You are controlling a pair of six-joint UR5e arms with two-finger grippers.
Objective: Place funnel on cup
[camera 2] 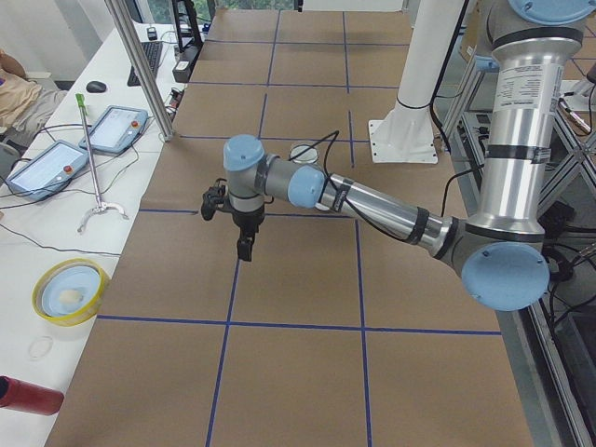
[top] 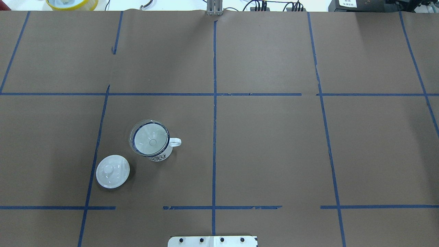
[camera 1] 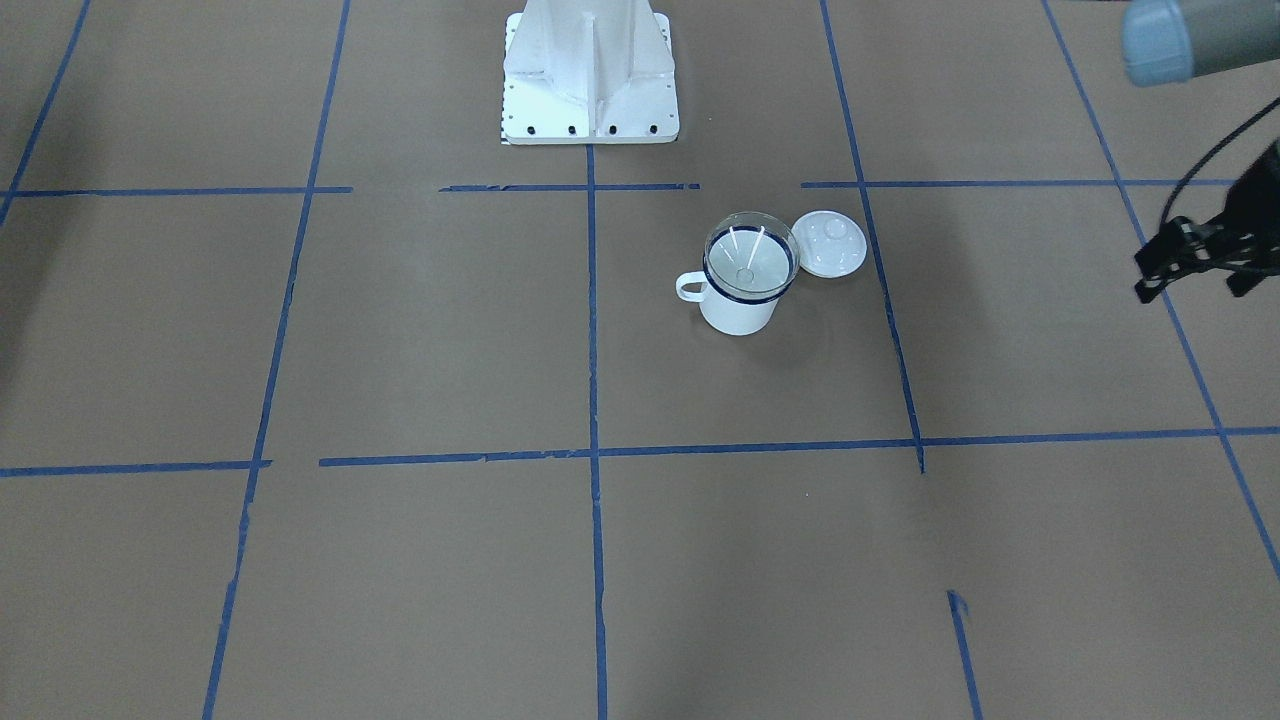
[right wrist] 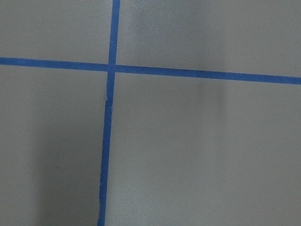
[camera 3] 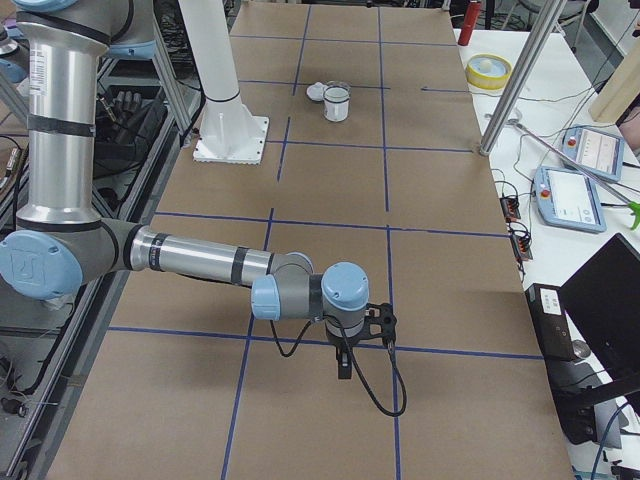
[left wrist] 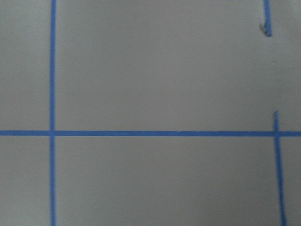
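Both arms hang over the brown paper-covered table (top: 274, 154), well apart from the work. The left gripper (camera 1: 1165, 265) and right gripper (camera 3: 344, 362) are both open. The white enamel mug with a dark blue rim (camera 1: 738, 312) stands upright beside a round white domed lid (camera 1: 830, 243), with the clear round-bowled funnel (camera 1: 750, 258) seated in its mouth. The placement looks done, so any retreat should stay wide.

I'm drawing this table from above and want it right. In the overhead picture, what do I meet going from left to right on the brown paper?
First the white lid → the cup with the funnel sitting on it → the cup's handle.
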